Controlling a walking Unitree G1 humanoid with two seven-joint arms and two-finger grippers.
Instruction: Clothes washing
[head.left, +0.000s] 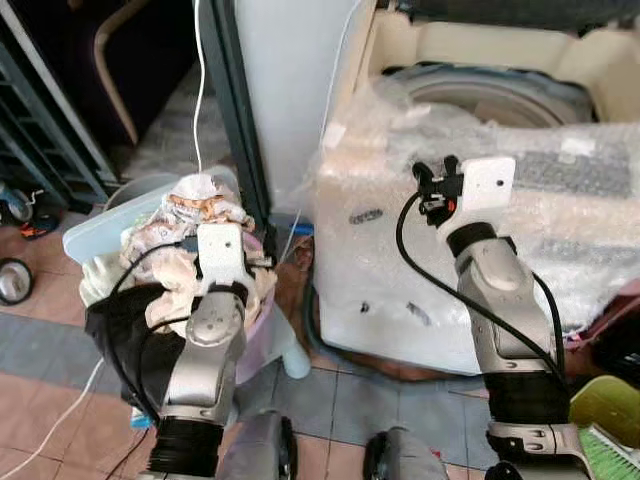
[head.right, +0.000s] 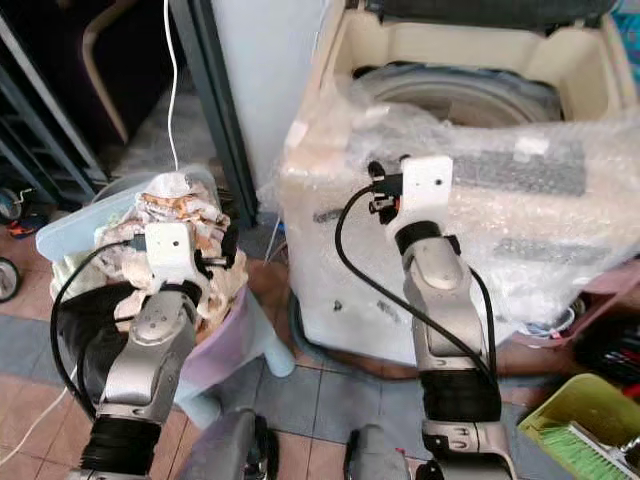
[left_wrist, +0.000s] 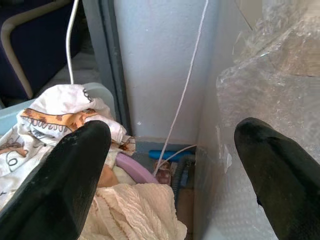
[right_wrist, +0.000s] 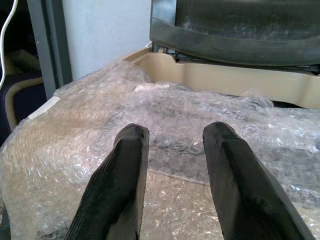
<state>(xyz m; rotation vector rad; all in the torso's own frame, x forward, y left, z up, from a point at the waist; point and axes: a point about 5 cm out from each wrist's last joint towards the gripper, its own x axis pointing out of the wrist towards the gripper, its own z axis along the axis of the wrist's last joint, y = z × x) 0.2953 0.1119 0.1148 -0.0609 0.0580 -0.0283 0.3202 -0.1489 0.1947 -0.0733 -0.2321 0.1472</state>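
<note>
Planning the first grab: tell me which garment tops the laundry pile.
The white cloth with orange-brown print, at the peak of the basket, just ahead of the left gripper; the cream crinkled fabric lies lower.

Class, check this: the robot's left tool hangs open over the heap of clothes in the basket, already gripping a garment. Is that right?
Not quite. The left wrist view shows the left tool open over the clothes in the basket, its fingers gripping nothing.
</note>
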